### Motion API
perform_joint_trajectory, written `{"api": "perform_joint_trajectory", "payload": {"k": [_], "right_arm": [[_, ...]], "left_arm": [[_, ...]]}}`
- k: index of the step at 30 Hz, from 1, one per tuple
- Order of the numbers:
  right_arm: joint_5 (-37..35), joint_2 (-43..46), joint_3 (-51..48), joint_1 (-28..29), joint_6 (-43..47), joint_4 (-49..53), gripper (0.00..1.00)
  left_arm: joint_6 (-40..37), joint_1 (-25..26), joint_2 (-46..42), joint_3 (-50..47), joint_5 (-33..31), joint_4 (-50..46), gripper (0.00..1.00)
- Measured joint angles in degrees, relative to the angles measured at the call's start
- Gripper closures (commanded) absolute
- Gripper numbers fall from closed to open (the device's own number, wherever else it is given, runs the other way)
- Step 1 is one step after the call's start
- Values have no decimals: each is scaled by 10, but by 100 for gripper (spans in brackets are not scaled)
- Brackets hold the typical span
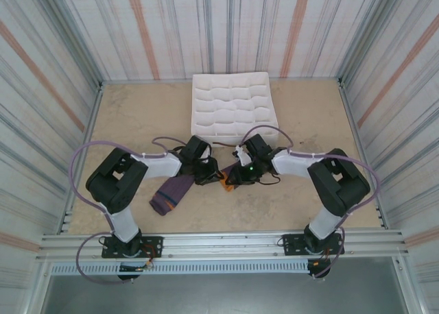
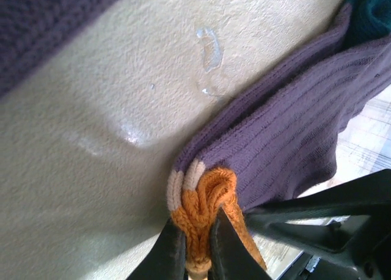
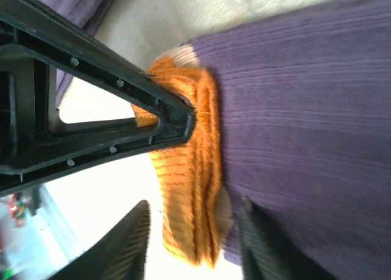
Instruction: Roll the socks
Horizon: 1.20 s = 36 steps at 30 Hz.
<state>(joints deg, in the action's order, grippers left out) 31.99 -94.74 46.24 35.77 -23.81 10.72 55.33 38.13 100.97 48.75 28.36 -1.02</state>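
Note:
One of the purple socks (image 1: 171, 194) lies flat on the table by the left arm, and its edge shows in the left wrist view (image 2: 36, 23). The other purple sock (image 2: 287, 133) lies at mid-table, its orange end between the two grippers. My left gripper (image 2: 197, 226) is shut on its bunched orange end (image 2: 204, 197). In the right wrist view that orange end (image 3: 186, 194) is between the spread fingers of my right gripper (image 3: 194, 213), which is open, with a gap on the left side. The left gripper's black finger (image 3: 91, 118) crosses the right wrist view and presses the orange end. From above, the left gripper (image 1: 206, 172) and right gripper (image 1: 237, 172) almost touch.
A white fabric grid box (image 1: 233, 108) stands at the back middle of the tan table (image 1: 309, 197), just behind both grippers. Striped walls close in the left, right and far sides. A metal rail (image 1: 219, 244) runs along the near edge.

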Motion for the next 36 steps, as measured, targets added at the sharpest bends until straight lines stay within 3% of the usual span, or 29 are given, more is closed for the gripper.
{"api": "perform_joint_trajectory", "payload": {"k": [3, 10, 15, 23, 28, 36], "right_arm": [[-85, 49, -11, 34, 5, 10, 24], [-324, 123, -13, 177, 22, 39, 15], [-477, 131, -13, 274, 27, 48, 19], [-646, 90, 6, 386, 57, 38, 33], [-721, 12, 47, 410, 74, 30, 45], [-785, -97, 110, 415, 79, 44, 45]], "left_arm": [[0, 0, -10, 0, -5, -22, 100], [-2, -15, -14, 6, 10, -59, 100], [-8, -26, -13, 26, 21, -99, 100], [-11, -36, -7, 29, 53, -112, 100], [-11, -37, -4, 29, 68, -114, 100], [-16, -44, -3, 39, 81, -128, 100]]}}
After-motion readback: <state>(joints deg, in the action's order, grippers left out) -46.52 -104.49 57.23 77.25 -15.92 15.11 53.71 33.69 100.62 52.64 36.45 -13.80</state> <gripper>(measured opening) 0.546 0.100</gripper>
